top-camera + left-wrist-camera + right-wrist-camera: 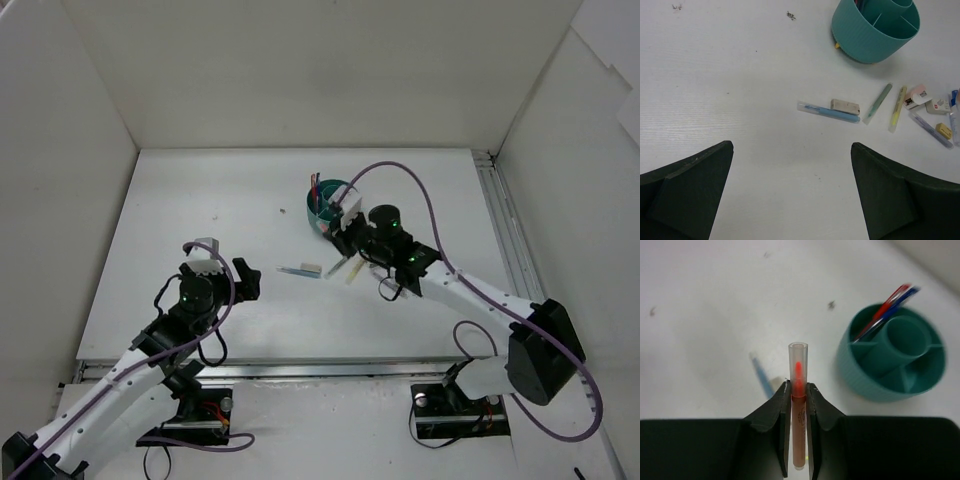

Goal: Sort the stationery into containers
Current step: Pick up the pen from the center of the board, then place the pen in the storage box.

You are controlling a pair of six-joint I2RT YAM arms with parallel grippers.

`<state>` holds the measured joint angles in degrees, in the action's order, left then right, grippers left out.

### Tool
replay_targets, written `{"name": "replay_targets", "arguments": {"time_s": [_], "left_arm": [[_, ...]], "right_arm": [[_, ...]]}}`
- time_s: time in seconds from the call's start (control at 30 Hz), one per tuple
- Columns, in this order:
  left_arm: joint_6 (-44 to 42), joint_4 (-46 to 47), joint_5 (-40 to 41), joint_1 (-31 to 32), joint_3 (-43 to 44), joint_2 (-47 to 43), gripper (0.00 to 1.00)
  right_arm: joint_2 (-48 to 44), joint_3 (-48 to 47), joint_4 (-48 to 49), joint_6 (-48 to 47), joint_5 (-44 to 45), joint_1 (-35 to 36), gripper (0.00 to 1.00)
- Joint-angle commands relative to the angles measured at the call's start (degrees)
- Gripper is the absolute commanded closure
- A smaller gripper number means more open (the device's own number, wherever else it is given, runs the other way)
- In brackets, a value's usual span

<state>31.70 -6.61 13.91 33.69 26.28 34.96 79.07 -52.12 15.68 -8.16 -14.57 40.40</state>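
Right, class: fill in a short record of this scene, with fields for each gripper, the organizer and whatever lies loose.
left gripper: open, empty
right gripper: shut on orange pen
organizer: teal, upright, red and blue pens standing in one outer compartment
loose on table: light-blue pen, eraser, green pen, yellow pen, plus small items further right

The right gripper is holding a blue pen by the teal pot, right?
No. The right gripper holds a pen by the teal pot, but the pen is orange-red, not blue. The right wrist view shows it.
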Motion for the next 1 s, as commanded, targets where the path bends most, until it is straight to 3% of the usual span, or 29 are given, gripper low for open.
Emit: {"name": "replay_targets", "arguments": {"time_s": [0.0,0.23,0.6,0.87,0.97], "left_arm": [[-1.03,6.17,-0.46,0.23,1.67,2.04,0.0],[-1.47,9.07,0.5,0.23,3.25,5.73,0.0],[-0.33,9.69,1.99,0.23,3.95,8.9,0.0],[0.03,8.46,2.7,0.23,4.74,9.95,0.0],[0.29,7.58,2.61,0.23,5.18,10.48,0.0]], "right_arm": [[-0.15,2.82,26.41,-6.94,-6.33,-5.32,1.0],[12.41,-12.11,26.86,-6.87,-20.22,-14.55,1.0],[24.9,-20.12,29.05,-8.98,-31.22,-17.72,0.97],[30.18,-21.27,29.41,-10.56,-32.45,-19.39,0.89],[30.01,-21.27,29.41,-7.75,-36.05,-21.15,0.75]]}}
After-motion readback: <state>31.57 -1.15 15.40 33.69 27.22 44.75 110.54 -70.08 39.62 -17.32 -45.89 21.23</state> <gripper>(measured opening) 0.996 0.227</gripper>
